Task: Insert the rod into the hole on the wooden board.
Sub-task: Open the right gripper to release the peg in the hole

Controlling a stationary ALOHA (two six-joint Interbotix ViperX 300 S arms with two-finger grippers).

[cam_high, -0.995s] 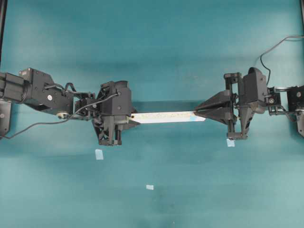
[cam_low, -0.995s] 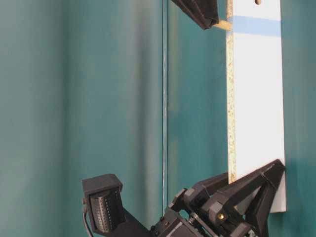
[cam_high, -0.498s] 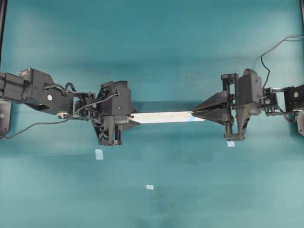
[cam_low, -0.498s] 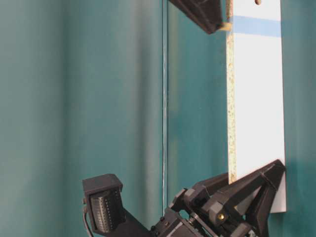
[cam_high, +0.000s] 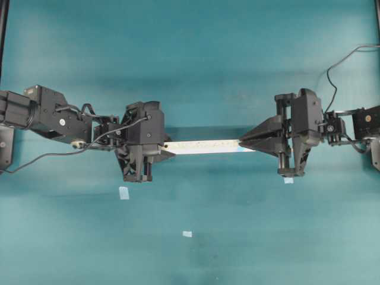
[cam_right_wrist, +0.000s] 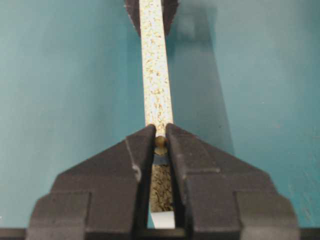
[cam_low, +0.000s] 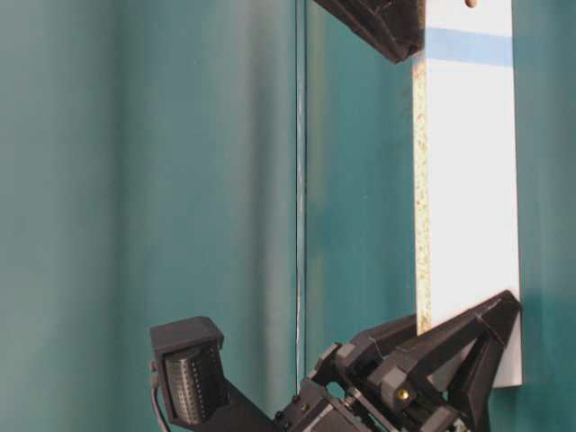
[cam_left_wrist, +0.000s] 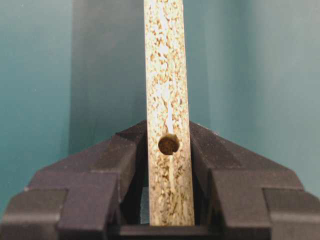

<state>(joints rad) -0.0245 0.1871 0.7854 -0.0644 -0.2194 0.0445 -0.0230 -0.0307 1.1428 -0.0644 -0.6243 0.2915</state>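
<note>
The wooden board stands on the table between both arms, narrow speckled edge up. My left gripper is shut on its left end, next to a plain dark hole. My right gripper is shut on the rod, whose cream end shows between the fingertips, right over the blue mark on the board's edge. The hole is hidden under the rod and the fingers. In the table-level view the right gripper touches the board's edge at the blue stripe, and the rod is hidden there.
Three small pale-blue tape squares lie on the teal table: one below the left gripper, one near the front middle, one under the right gripper. A cable runs at the back right.
My right gripper has moved down, onto the board's edge. The stub of rod that showed between its tip and the edge no longer shows. The left arm and board stay still.
</note>
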